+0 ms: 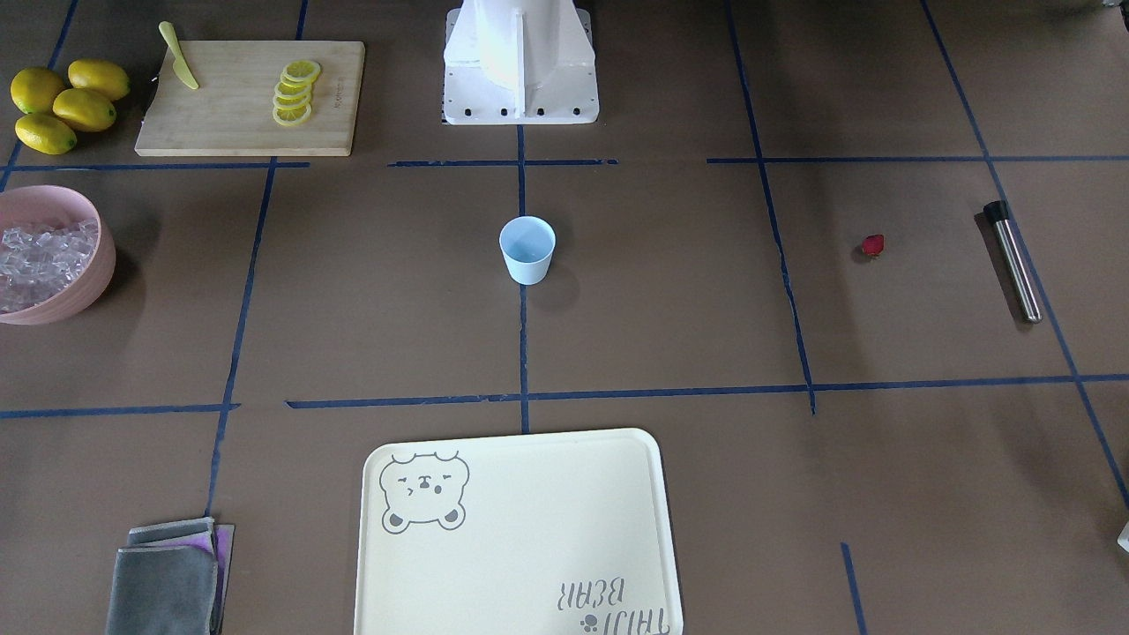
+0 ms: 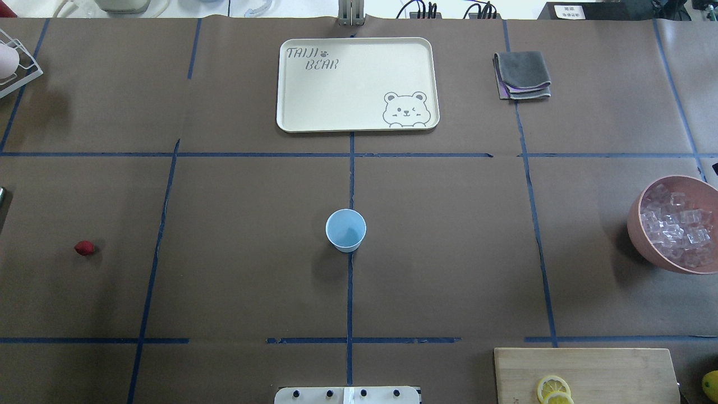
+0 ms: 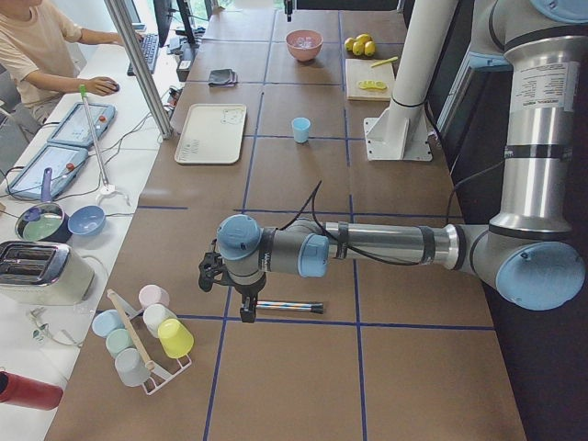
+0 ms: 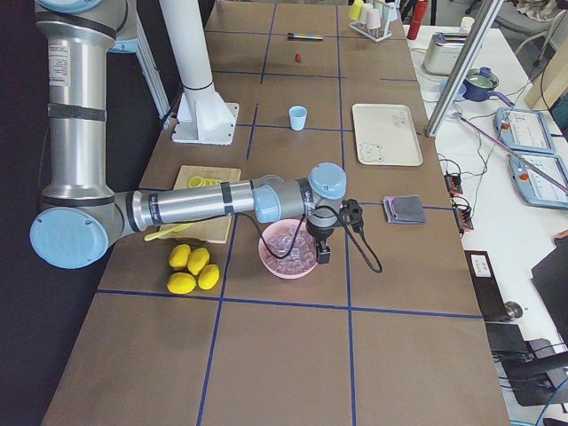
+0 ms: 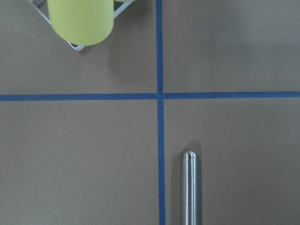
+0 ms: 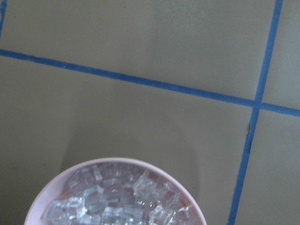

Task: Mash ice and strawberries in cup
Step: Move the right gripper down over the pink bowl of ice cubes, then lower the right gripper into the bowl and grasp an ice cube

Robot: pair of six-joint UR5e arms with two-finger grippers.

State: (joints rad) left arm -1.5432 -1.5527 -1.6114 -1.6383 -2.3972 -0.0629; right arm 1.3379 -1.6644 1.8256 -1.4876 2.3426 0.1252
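Note:
The pale blue cup (image 1: 527, 250) (image 2: 346, 230) stands upright and empty-looking at the table's middle. A single dark red strawberry (image 1: 872, 245) (image 2: 84, 248) lies on the robot's left side. Clear ice (image 1: 40, 260) (image 6: 122, 201) fills a pink bowl (image 2: 636, 224) on the robot's right. My left gripper (image 3: 244, 310) hangs just above one end of a steel rod (image 5: 189, 187) (image 1: 1013, 260); its state cannot be told. My right gripper (image 4: 321, 255) hovers over the ice bowl's edge, and I cannot tell its state. Neither wrist view shows its own fingers.
A cream bear tray (image 2: 359, 84) lies beyond the cup, with a folded grey cloth (image 2: 523, 76) beside it. A cutting board (image 1: 251, 97) carries lemon slices and a yellow knife, next to whole lemons (image 1: 66, 104). A cup rack (image 3: 147, 335) stands near the left gripper. A person sits at the side desk.

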